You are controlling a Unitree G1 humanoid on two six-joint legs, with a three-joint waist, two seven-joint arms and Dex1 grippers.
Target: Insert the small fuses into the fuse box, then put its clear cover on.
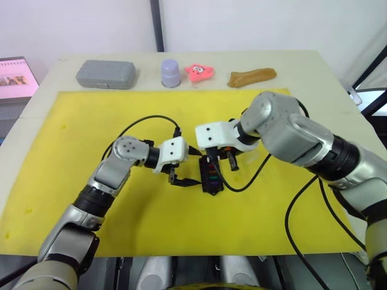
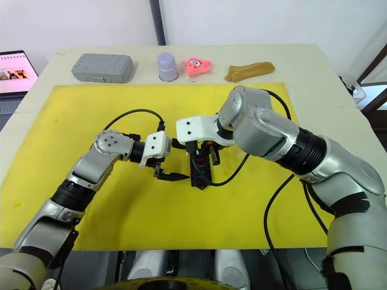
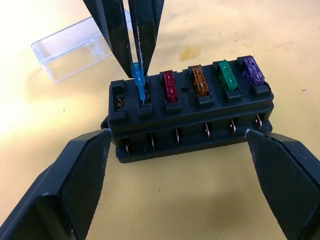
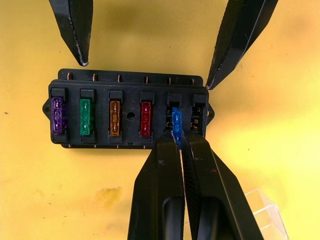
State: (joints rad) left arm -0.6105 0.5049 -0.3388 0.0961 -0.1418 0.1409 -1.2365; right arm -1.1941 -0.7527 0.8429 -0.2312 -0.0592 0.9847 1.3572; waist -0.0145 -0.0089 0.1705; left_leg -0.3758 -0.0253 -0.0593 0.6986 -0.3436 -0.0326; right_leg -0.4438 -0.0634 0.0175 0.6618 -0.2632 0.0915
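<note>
Fuse box [image 4: 129, 112] flat on yellow mat [image 1: 72, 157], mid-table, slots up. Long axis running roughly away from the robot in head views, far end partly hidden under right gripper [image 4: 178, 137]. Four fuses seated in a row: purple fuse [image 4: 58, 115], green fuse [image 4: 86, 117], amber fuse [image 4: 114, 118], red fuse [image 4: 145, 118]. Blue fuse [image 4: 176, 120] pinched upright between right fingertips, blades down at the fifth slot, only partly in; seating depth hard to judge. Last slot [image 3: 119, 101] beside it bare. Left gripper [image 3: 177, 150] spread wide, one finger at each end of the box, close to it; contact unclear. Clear cover [image 3: 75, 47] lying on the mat just beside the box, apart from it, partly cut off behind right fingers. Back of table: grey case [image 1: 106, 74], lilac cup [image 1: 170, 72], pink toy [image 1: 198, 72], brown piece [image 1: 251, 77].
</note>
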